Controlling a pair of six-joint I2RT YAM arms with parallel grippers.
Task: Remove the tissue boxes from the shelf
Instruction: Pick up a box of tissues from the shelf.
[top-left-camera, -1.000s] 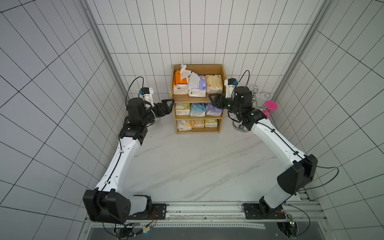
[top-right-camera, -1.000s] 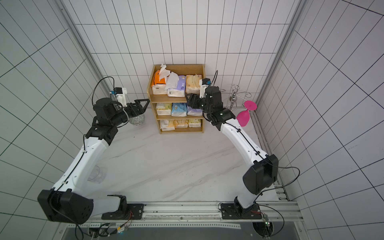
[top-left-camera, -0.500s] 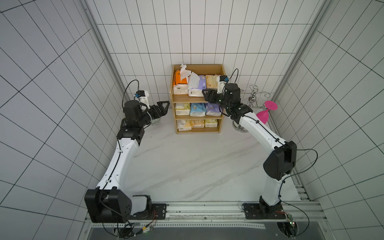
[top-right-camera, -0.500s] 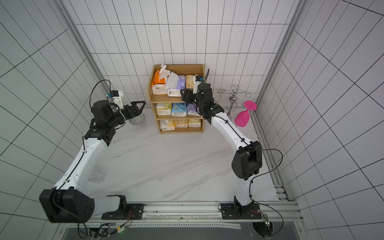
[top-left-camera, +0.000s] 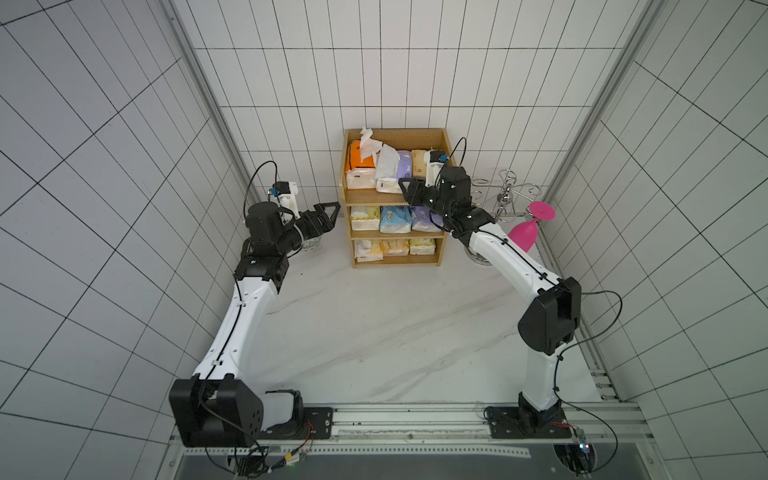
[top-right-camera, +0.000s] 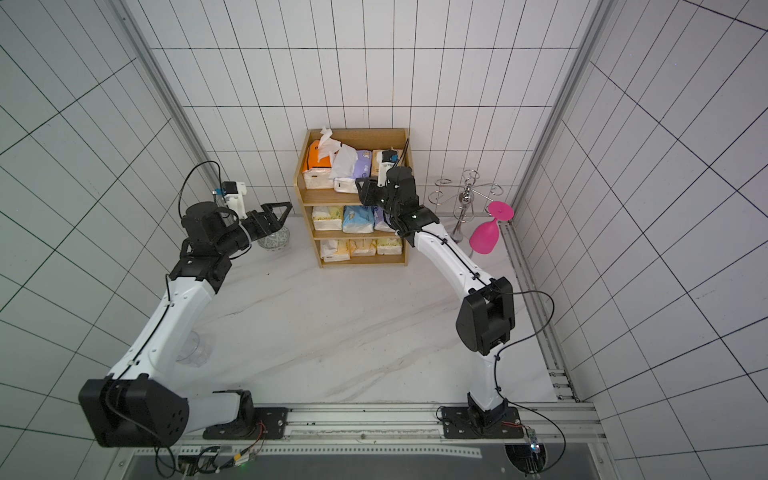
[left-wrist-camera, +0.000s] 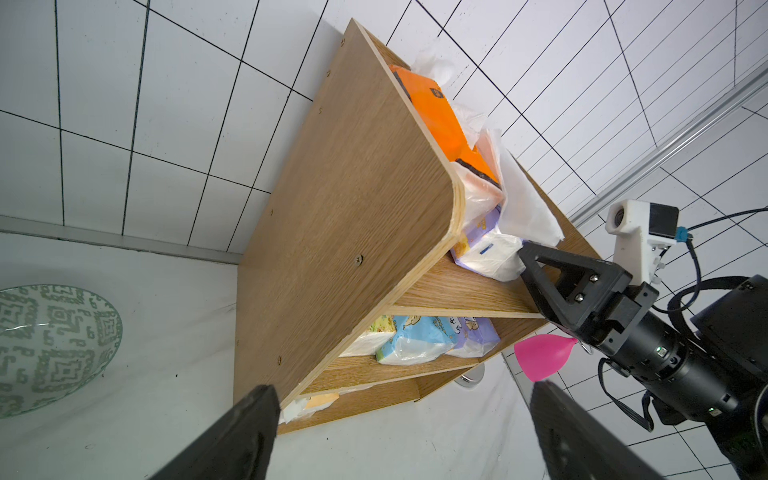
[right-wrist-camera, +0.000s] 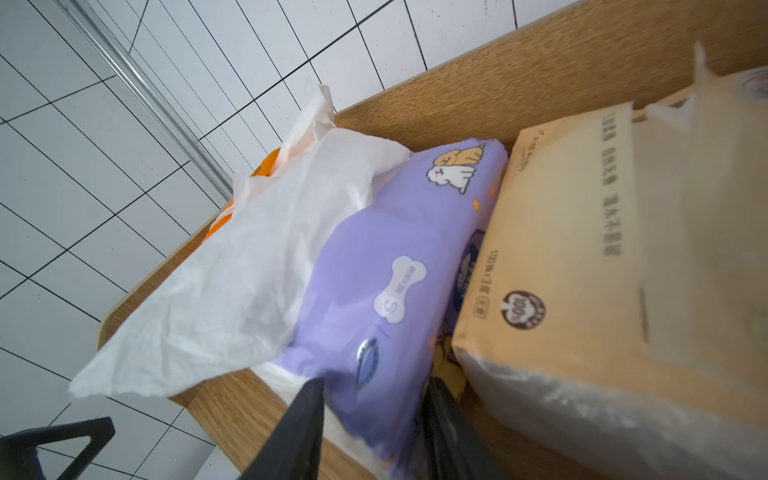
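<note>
A: Where are the tissue boxes (top-left-camera: 392, 218) to be found?

B: All nine are seen inside the shelf (top-left-camera: 397, 139), three to a tier. None lies on the counter (top-left-camera: 374, 324) in front of the shelf, so the task is judged to be at its start.

A: How is the right claw placed?

B: The right claw (right-wrist-camera: 372, 419) is set at the open front of the shelf's top tier. It is clamped on the near end of the purple pack (right-wrist-camera: 399, 257), which fills the gap between the jaws. That pack was probably chosen because it lies midway between the shelf's side panels, where neither panel would be struck.

A: And the left claw?

B: The left claw (top-left-camera: 326, 216) is held with its jaws wide apart and nothing between them. It is just outside the shelf's side panel, on the side of the orange pack (top-left-camera: 353, 160). Presumably the shelf's front is thus left free for the other arm.

A: What can be read?

B: An "S" is seen on a bone-shaped label on the purple pack. "100%" is printed in a round seal on the peach pack (right-wrist-camera: 561, 249); the Chinese characters there cannot be made out. A loose white tissue (right-wrist-camera: 249, 270) is draped over the purple pack and may be dragged out with it.
</note>
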